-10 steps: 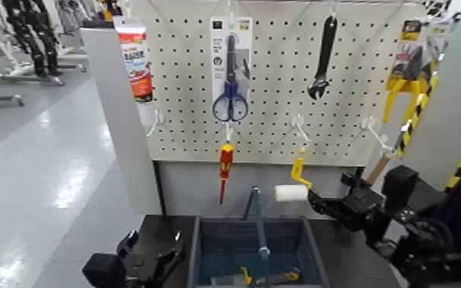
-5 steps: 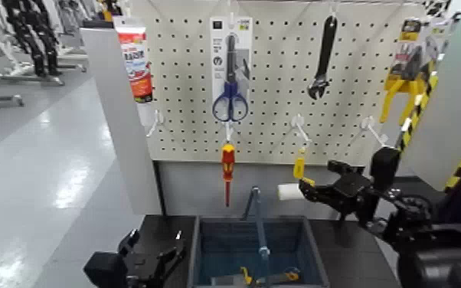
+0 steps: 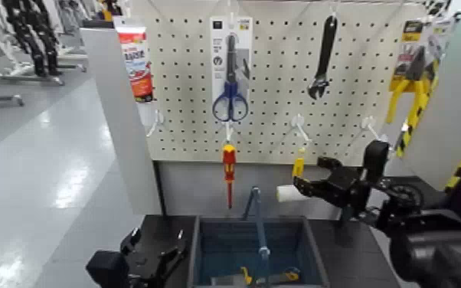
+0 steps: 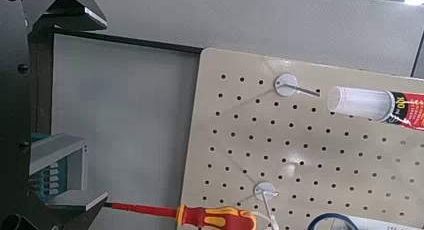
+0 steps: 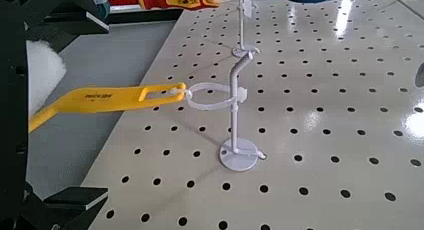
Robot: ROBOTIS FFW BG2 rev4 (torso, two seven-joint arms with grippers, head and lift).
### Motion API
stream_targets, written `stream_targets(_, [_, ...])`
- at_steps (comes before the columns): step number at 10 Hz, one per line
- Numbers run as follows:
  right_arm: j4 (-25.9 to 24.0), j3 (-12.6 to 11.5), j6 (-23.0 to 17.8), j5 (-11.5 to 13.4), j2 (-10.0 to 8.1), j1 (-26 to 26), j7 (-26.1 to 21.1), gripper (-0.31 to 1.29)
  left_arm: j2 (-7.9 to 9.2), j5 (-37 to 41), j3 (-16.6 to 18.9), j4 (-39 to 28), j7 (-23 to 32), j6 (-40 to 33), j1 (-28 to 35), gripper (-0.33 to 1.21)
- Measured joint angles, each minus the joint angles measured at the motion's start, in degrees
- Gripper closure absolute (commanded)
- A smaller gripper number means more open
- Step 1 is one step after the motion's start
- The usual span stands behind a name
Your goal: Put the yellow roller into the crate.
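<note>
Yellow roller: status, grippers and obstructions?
Right gripper open at the yellow roller, not closed on it. Roller hangs on its pegboard hook. Left gripper parked open beside the crate. Nothing blocking.

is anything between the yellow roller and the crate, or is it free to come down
Not free yet: the yellow roller hangs by its handle loop on a white pegboard hook, so it must come off that first. Below it, nothing visible blocks the way to the crate. The right gripper is at the roller.

A dark table (image 3: 168, 230) is seen below the pegboard, and on it, against its back edge, the open-top crate (image 3: 203, 253) is set, with yellow-handled tools (image 3: 268, 276) lying in the crate's near end.
</note>
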Motion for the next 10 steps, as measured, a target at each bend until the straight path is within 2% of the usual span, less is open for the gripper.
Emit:
stream_targets(2, [2.35, 1.61, -0.67, -1.01, -0.06, -1.75, 1.23, 0.19, 0.00, 0.06, -0.14, 0.04, 0.00, 0.01, -0.16, 0.11])
stream_targets(3, [3.63, 2.31, -1.00, -1.63, -0.06, -2.52, 1.74, 0.32, 0.00, 0.06, -0.23, 0.09, 0.00, 0.01, -0.27, 0.11])
stream_targets(5, [6.27, 3.45, -1.66, -3.12, -0.21, -3.90, 2.17, 0.95, 0.00, 0.14, -0.43, 0.19, 0.00, 0.02, -0.44, 0.11])
stream_targets(7, [6.87, 4.43, -1.34, -3.50, -0.42, -4.76, 2.17, 1.24, 0.00, 0.15, -0.56, 0.27, 0.00, 0.02, -0.58, 0.11])
stream_targets(10, [7.04, 5.55, -1.25, -4.42, -0.43, -5.20, 2.31, 1.27, 0.00, 0.24, -0.56, 0.29, -0.06, 0.18, -0.66, 0.11])
